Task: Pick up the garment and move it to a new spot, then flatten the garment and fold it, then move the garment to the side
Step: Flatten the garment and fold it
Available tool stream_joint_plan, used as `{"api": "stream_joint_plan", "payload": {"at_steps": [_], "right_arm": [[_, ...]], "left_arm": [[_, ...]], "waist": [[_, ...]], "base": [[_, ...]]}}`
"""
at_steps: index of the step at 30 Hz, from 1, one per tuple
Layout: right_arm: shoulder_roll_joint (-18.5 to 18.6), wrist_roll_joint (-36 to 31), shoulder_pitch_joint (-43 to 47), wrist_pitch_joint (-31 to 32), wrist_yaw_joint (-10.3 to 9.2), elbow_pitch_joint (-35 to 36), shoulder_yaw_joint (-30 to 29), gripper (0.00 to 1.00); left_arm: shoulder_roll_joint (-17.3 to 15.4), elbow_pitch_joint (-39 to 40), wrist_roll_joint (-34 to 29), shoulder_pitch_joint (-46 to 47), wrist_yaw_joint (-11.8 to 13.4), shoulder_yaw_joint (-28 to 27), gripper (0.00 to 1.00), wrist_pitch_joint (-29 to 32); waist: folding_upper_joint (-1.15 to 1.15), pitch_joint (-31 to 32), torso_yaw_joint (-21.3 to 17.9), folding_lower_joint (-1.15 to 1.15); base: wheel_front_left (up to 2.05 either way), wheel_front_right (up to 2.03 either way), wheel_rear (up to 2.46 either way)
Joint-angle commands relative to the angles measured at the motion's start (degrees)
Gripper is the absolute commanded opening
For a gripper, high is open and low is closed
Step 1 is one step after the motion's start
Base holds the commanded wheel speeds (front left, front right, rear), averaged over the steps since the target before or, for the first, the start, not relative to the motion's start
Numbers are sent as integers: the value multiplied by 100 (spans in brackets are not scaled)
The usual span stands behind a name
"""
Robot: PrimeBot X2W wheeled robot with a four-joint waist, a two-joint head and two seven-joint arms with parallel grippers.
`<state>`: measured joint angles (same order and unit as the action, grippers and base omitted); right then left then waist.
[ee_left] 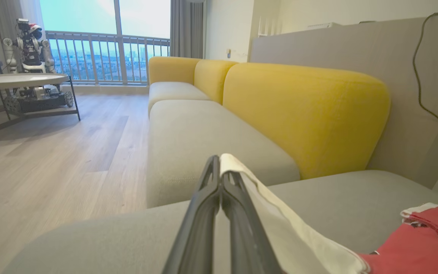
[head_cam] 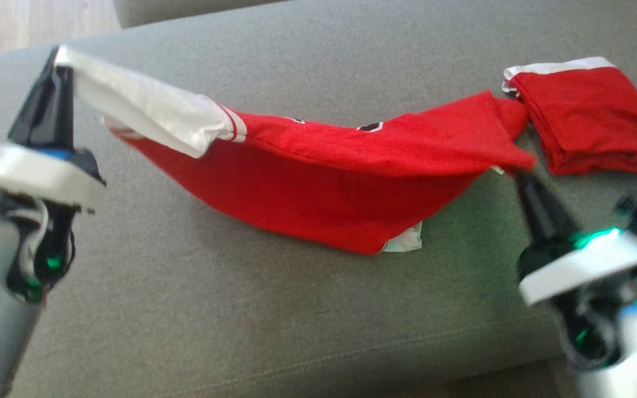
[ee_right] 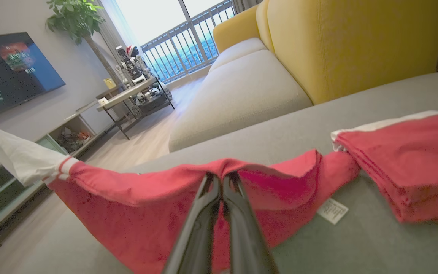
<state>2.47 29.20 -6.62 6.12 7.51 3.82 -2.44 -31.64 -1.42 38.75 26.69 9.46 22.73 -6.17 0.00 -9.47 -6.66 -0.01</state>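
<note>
The garment (head_cam: 324, 182) is a red shirt with white sleeves. It hangs stretched between my two grippers, and its lower part sags onto the grey cushion (head_cam: 241, 320). My left gripper (head_cam: 58, 58) is raised at the far left, shut on a white sleeve (ee_left: 280, 213). In the left wrist view the left gripper (ee_left: 219, 160) pinches the sleeve's edge. My right gripper (head_cam: 519, 172) is shut on the garment's red right edge. The right wrist view shows the right gripper (ee_right: 222, 176) closed on the top fold of the garment (ee_right: 135, 213), with a white label (ee_right: 332, 210) hanging beside it.
A second red garment (head_cam: 589, 116), folded, lies on the cushion at the right, touching the held one's tip; it appears as the folded garment (ee_right: 413, 163) in the right wrist view. A yellow sofa back (ee_left: 302, 114) rises beyond. A low table (ee_left: 17, 82) stands on the wooden floor.
</note>
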Motion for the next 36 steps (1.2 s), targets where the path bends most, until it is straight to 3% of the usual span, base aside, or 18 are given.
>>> {"api": "stream_joint_plan", "payload": {"at_steps": [1,4,8,14,19,28,32,36], "right_arm": [[41,76,-435,223,-2,323,-12,0],[41,196,-1181,1021,-2,428,-319,0],[56,206,-2468,2022,-2,-87,-647,0],[190,-213,-4479,2479,-2,-1530,-771,0],[166,-511,-5678,2062,-2,-2446,-606,0],[299,-886,-7773,195,-2,-4251,-265,0],[530,-963,-8415,-348,-2,-4667,-137,0],[717,-868,-8623,-584,-2,-4882,163,0]], "left_arm": [[-280,197,57,532,-39,-349,0,66],[-212,68,260,1078,-192,-386,0,310],[-10,-481,416,2128,-408,-340,0,637],[316,-1712,603,3824,-734,-404,0,832],[304,-2597,224,4872,-897,-294,0,569],[240,-3900,-745,6902,-998,-267,0,-815],[221,-3491,-1066,7459,-1149,-687,0,-878],[328,-2577,-1345,7107,-1447,-1388,0,-881]], "waist": [[0,50,30,1],[0,31,71,1],[0,-124,153,1],[0,-645,197,1],[0,-1125,167,1],[0,-1774,153,1],[0,-2067,314,1],[0,-2390,494,1]], "base": [[0,0,0],[0,0,0],[0,0,0],[0,0,0],[0,0,0],[0,0,0],[0,0,0],[0,0,0]]}}
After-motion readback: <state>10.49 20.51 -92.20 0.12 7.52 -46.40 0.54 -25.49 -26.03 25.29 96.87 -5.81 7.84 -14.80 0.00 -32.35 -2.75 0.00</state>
